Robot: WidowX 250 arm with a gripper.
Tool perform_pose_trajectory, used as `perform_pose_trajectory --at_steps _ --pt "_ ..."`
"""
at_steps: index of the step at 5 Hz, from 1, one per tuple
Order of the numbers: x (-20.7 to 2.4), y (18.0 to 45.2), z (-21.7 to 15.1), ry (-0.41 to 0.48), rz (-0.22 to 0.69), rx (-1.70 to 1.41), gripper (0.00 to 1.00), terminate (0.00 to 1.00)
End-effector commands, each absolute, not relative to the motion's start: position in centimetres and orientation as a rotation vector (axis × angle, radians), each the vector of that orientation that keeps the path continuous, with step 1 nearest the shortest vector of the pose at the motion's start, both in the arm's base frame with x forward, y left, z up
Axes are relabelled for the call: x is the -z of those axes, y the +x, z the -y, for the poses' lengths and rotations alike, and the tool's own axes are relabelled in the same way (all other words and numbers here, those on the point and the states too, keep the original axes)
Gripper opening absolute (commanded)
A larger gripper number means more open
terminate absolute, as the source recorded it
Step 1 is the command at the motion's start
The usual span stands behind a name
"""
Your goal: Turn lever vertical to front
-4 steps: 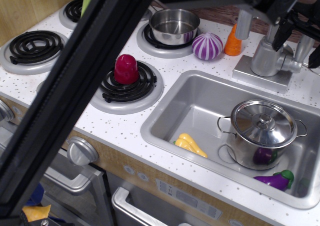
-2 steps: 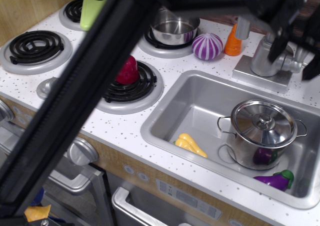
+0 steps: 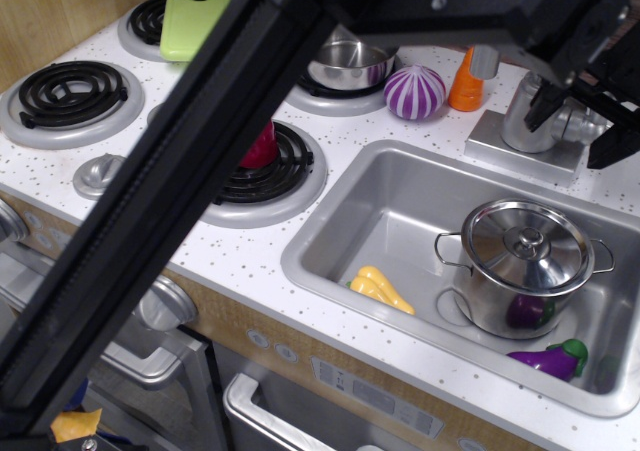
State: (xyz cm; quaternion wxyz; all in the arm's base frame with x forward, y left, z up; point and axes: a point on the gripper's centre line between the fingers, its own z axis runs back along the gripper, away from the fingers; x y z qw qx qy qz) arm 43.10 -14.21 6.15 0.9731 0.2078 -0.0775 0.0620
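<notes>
The faucet's silver cylindrical body (image 3: 527,121) stands on its grey base (image 3: 505,149) behind the sink. The short silver lever (image 3: 583,127) stands upright to the right of the body. My gripper (image 3: 580,121) is open, with its black fingers on either side of the lever: one (image 3: 545,99) is at the body side and the other (image 3: 614,141) is past the lever. I cannot tell whether either finger touches the lever. The arm hides the faucet's upper part; only the spout's tip (image 3: 483,61) shows.
The sink (image 3: 400,211) holds a lidded steel pot (image 3: 525,266), a yellow toy (image 3: 380,289) and a purple eggplant (image 3: 548,359). A striped purple onion (image 3: 414,91) and an orange toy (image 3: 465,86) lie left of the faucet. My black arm link (image 3: 170,211) crosses the stove burners.
The gripper has come down and to the left, so its fingers now straddle the lever. The arm link swung right, uncovering the green board and partly hiding the red toy. The lever looks unmoved.
</notes>
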Motion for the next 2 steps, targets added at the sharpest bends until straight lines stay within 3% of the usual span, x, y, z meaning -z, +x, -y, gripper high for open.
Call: perform_pose_trajectory --at_steps 1,2 --pt "-11.4 44.7 14.8 0.364 0.321 -0.156 1.0 0.0" --pt "-11.6 45.8 14.4 0.365 0.365 -0.15 1.0 0.0"
